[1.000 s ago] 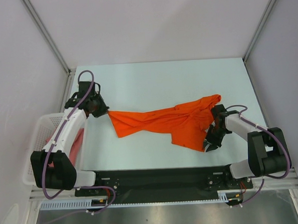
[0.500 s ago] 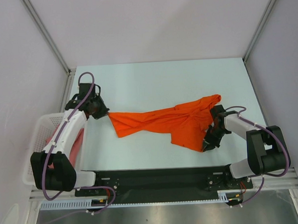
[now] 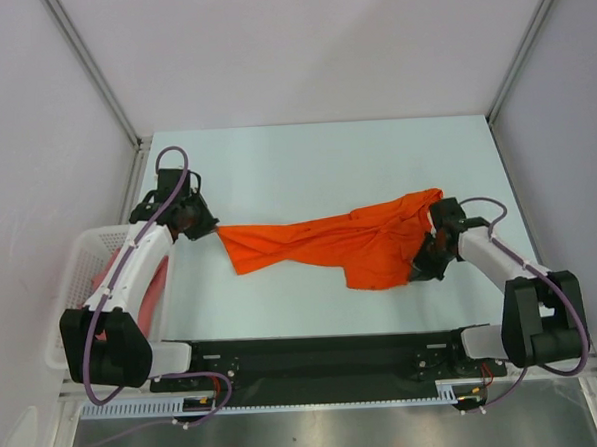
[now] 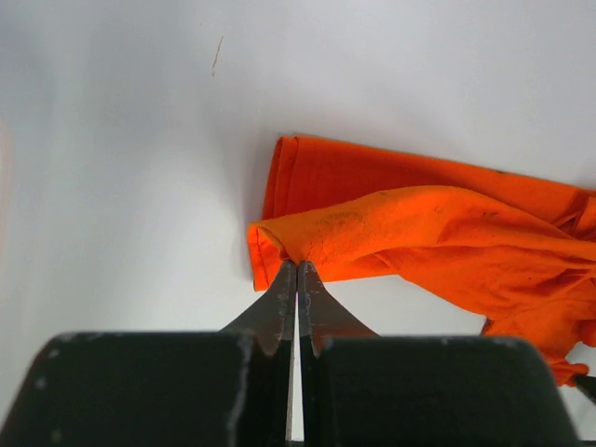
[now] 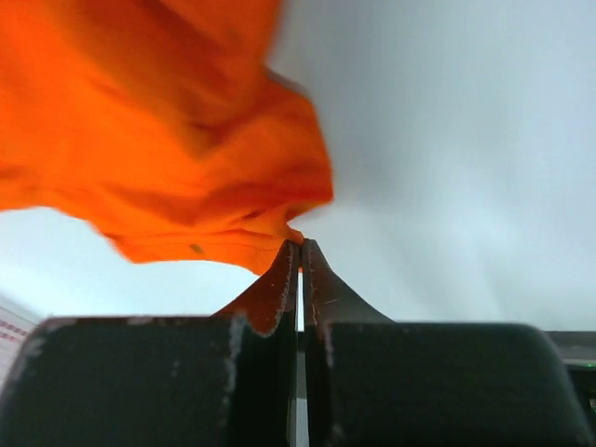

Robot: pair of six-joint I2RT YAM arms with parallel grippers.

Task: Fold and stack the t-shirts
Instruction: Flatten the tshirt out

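Cloth comes first: the orange t-shirt point(image 3: 330, 244) lies stretched and twisted across the desk point(image 3: 305, 163), its near right flap drawn in shorter than a moment ago. The right fingers point(image 5: 299, 251), pinched shut on that hem, have pulled it back. The left fingers point(image 4: 298, 270) stay clamped on the opposite end. I judge this to be spreading, not yet folding. The pink t-shirt point(image 3: 160, 291) sits in the basket point(image 3: 67, 296).
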